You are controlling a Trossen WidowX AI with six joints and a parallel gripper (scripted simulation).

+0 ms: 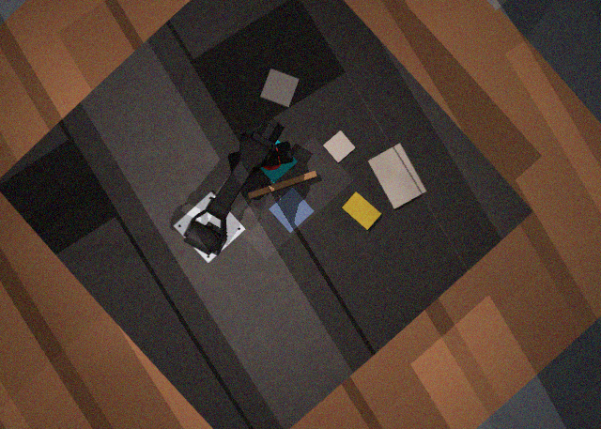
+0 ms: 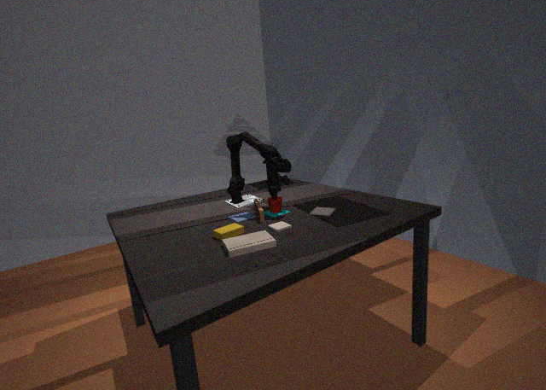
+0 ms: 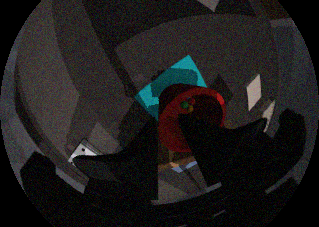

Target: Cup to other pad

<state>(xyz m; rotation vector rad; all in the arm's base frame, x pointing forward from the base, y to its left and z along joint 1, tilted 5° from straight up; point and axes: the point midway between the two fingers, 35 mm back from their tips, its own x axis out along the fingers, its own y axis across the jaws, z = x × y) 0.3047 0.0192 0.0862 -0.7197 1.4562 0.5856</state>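
The red cup [image 1: 272, 166] [image 2: 275, 206] [image 3: 171, 137] stands upright on the teal pad [image 1: 274, 176] [image 2: 285, 212] [image 3: 187, 63]. Small green, orange and red marbles [image 3: 187, 106] show inside it in the wrist view. My gripper [image 2: 275, 197] [image 3: 166, 118] is partly open at the cup's rim, one finger on each side of the near wall, not clamped on it. The arm hides much of the cup in the top view. The blue pad [image 1: 301, 211] [image 2: 239, 218] has no cup on it.
A low wooden bar [image 1: 308, 176] [image 2: 261, 214] stands between the two pads. A yellow block [image 1: 362, 210] [image 2: 229, 230], a large pale box [image 1: 393, 176] [image 2: 249, 241], a small pale square [image 1: 339, 145] [image 2: 280, 226] and a grey square [image 1: 279, 87] [image 2: 322, 211] lie around.
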